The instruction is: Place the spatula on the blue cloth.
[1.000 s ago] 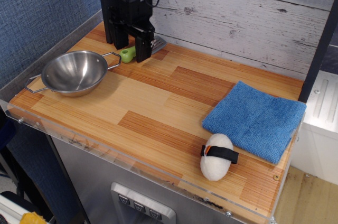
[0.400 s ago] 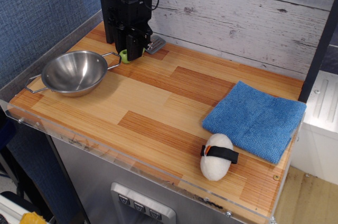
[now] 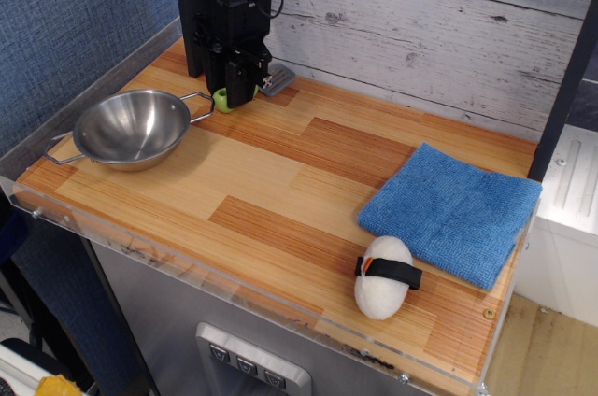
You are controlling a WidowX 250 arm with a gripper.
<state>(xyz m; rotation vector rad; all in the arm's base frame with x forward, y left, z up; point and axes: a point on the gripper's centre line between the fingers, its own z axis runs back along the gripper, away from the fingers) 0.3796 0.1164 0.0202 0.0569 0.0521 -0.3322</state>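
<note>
The spatula (image 3: pixel 224 97) lies at the back left of the wooden table, with its lime-green handle end showing left of the gripper and its grey blade (image 3: pixel 277 79) showing to the right. My black gripper (image 3: pixel 239 94) is down over the handle, its fingers closed around it. The middle of the handle is hidden by the fingers. The blue cloth (image 3: pixel 452 212) lies flat at the right side of the table, far from the gripper.
A steel bowl (image 3: pixel 132 128) with wire handles stands at the left, close to the spatula. A white plush toy (image 3: pixel 383 275) with a black band lies at the front right, touching the cloth's front edge. A plank wall runs behind.
The gripper has come down over the spatula handle and its fingers have closed on it. The spatula has stayed at the back left.
</note>
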